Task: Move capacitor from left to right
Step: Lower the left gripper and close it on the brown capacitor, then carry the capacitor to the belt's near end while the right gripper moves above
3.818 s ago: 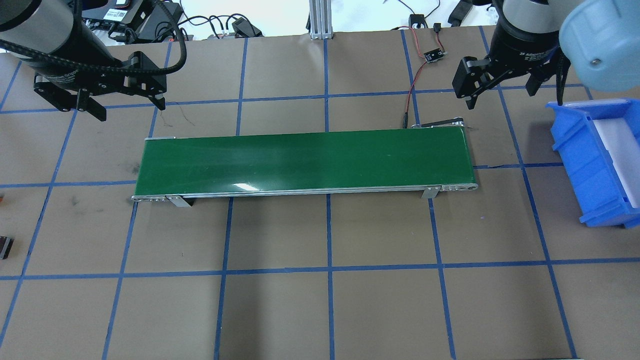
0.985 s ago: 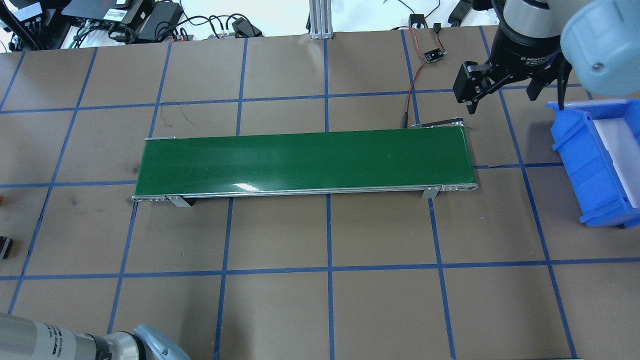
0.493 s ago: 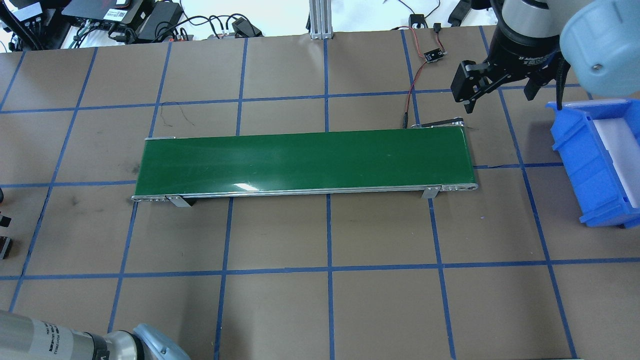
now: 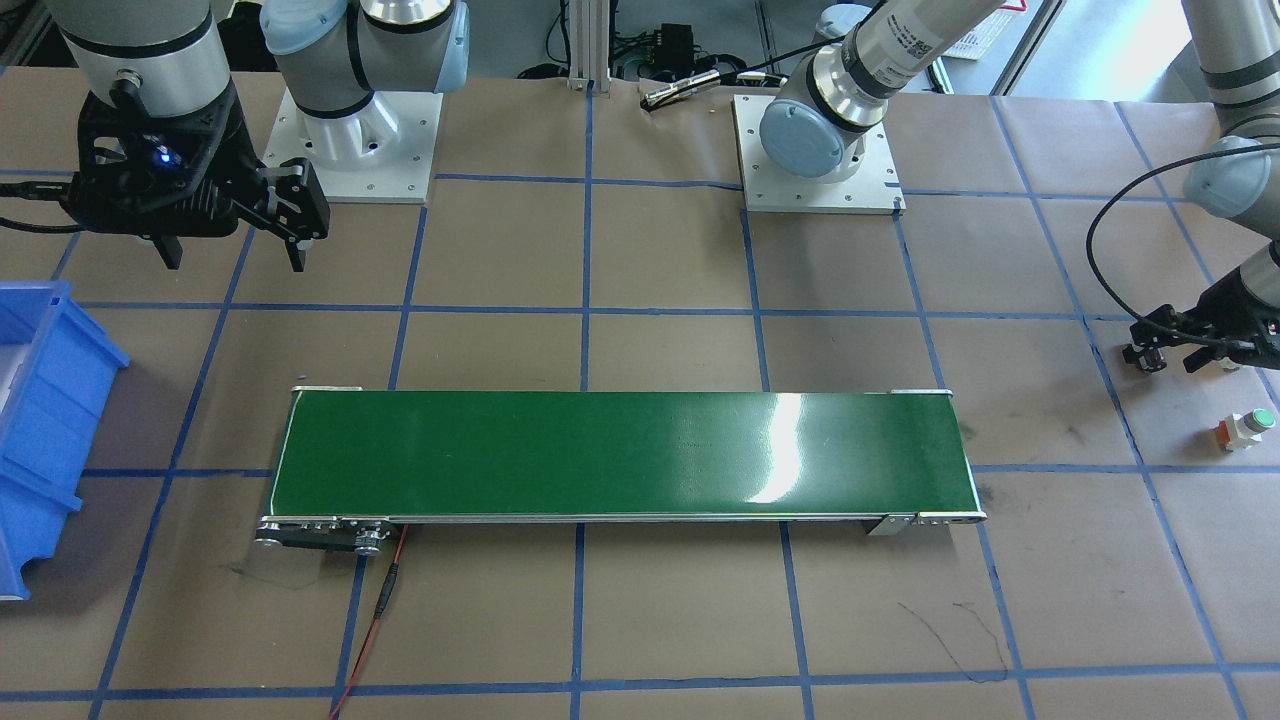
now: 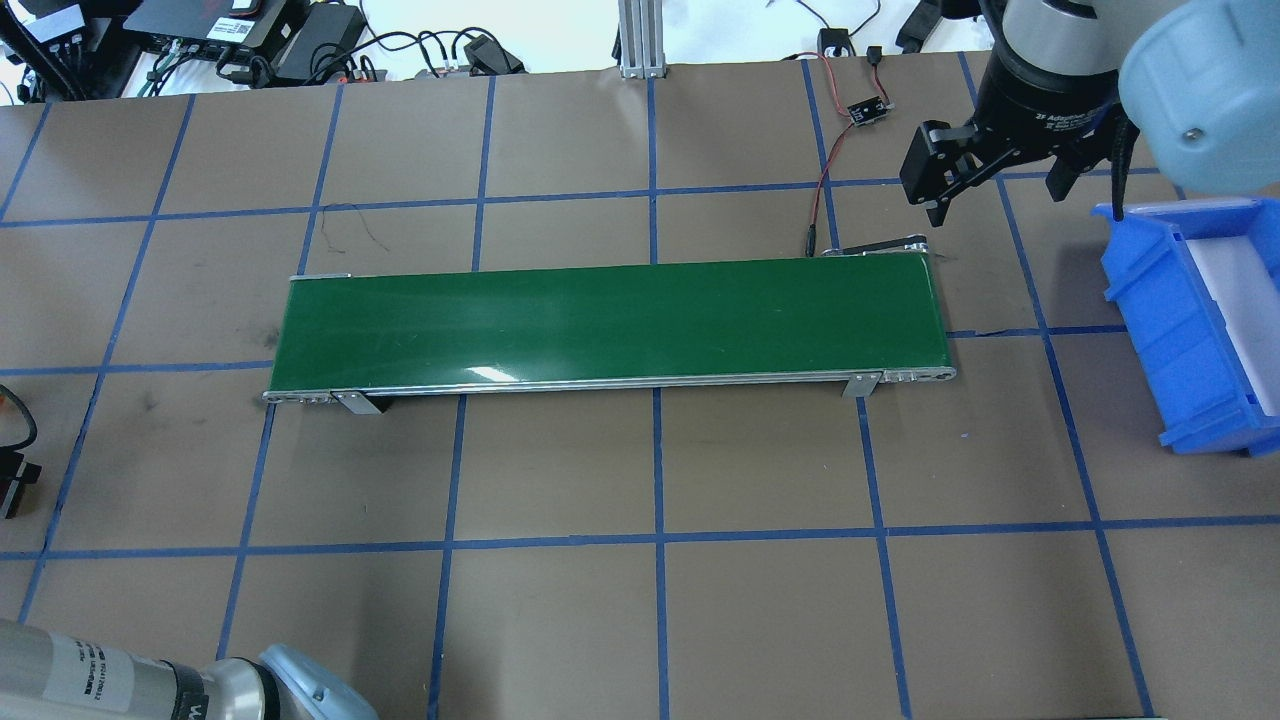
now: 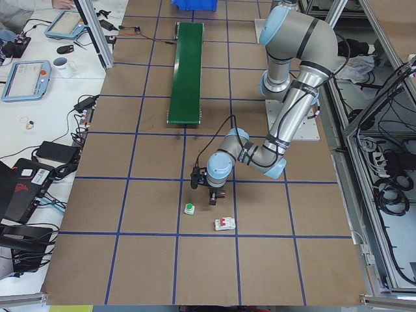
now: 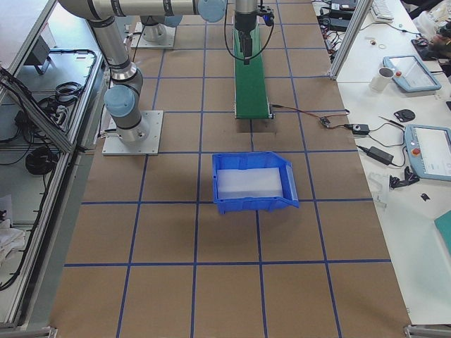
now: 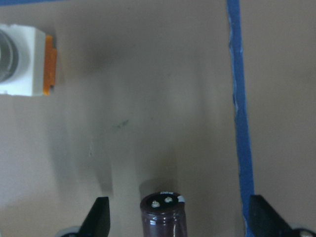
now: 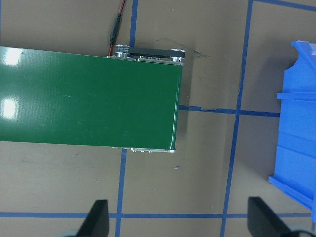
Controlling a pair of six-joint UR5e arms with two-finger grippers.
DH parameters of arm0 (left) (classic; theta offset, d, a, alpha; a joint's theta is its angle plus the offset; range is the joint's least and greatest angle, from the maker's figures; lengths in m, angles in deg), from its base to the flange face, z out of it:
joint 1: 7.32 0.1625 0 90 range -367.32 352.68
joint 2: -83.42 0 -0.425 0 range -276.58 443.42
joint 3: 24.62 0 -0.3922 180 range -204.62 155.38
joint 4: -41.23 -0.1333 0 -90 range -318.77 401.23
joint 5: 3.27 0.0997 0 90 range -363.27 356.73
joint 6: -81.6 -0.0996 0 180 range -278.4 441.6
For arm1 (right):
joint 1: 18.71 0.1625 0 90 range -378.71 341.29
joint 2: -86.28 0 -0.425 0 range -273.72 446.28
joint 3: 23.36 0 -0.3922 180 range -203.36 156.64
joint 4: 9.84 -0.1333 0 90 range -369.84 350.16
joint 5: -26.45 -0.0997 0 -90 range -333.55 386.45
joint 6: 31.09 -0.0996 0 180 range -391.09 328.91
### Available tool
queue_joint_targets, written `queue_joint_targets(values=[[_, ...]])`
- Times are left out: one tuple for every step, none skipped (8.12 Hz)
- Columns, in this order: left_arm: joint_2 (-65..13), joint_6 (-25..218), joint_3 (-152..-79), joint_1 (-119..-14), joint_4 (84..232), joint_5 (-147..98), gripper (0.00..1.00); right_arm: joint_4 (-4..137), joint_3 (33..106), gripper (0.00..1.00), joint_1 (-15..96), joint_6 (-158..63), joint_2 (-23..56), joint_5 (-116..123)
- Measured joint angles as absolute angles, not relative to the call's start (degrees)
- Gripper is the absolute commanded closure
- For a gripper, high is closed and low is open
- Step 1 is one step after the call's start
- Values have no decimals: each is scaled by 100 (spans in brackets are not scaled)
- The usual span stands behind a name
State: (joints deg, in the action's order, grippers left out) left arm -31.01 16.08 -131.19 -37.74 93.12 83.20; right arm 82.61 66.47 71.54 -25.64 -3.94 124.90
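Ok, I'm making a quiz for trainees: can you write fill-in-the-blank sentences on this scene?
The left tool is ___, straddling the capacitor.
The green conveyor belt carries ___ parts.
The bin near the right tool is ___.
The push button has a ___ cap.
Missing words: open; no; blue; green.

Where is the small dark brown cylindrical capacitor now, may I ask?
The capacitor sits at the left wrist view's bottom centre, between the open fingers of the left gripper, left of a blue tape line.
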Motion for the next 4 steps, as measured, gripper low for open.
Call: queue_joint_targets(values=[[-3142,1596,-13192,-3729,9266,8385,28,8266,6647,0,7155,-2560,-396,12488],[-3171,1592,-13237,-3662,9248,8579,31,8272,6647,0,7156,-2551,-397,12484],[-3178,1581,-13251,-3609,9238,8778,45,8275,6651,0,7165,-2552,-398,12481],[-3179,1574,-13258,-3581,9234,8900,60,8295,6650,0,7168,-2556,-398,12477]])
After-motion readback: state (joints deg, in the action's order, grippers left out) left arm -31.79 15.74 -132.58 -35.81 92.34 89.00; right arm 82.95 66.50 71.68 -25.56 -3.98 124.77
